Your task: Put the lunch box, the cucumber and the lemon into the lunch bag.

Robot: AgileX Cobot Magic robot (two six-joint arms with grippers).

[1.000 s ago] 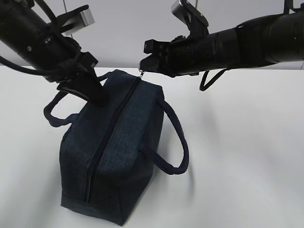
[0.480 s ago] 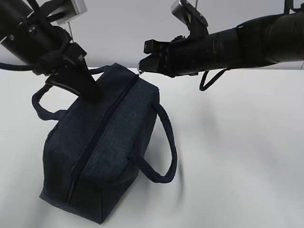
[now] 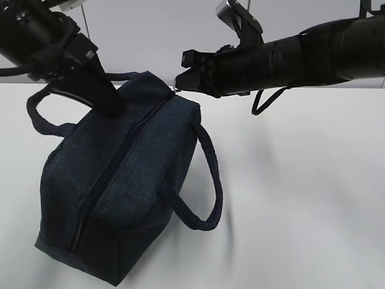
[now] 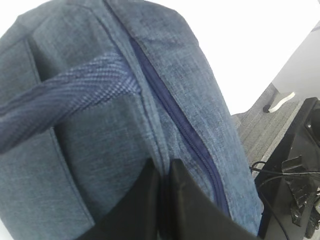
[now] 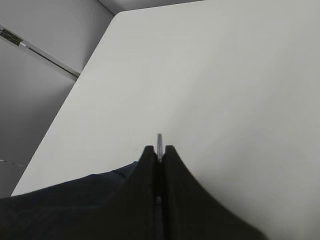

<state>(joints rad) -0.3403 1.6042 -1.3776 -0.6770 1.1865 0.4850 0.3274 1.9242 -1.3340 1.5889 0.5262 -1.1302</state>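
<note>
The lunch bag [image 3: 126,180] is coarse matt woven cloth with ribbed webbing handles [image 3: 204,180], on a smooth matt table [image 3: 301,192]

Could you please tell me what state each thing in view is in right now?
Lunch bag: tilted, far end raised off the table, near bottom edge down.
Zipper: closed along the visible top.
Ring pull: pinched by the right gripper.
Left gripper: shut on the bag's fabric beside the zipper.
Right gripper: shut on the ring pull.

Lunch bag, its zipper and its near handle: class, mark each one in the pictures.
Lunch bag [image 3: 150,174], exterior view, side panel.
Zipper [image 4: 176,121], left wrist view, closed track midway along.
Near handle [image 3: 210,174], exterior view, outer curve of the loop.
</note>
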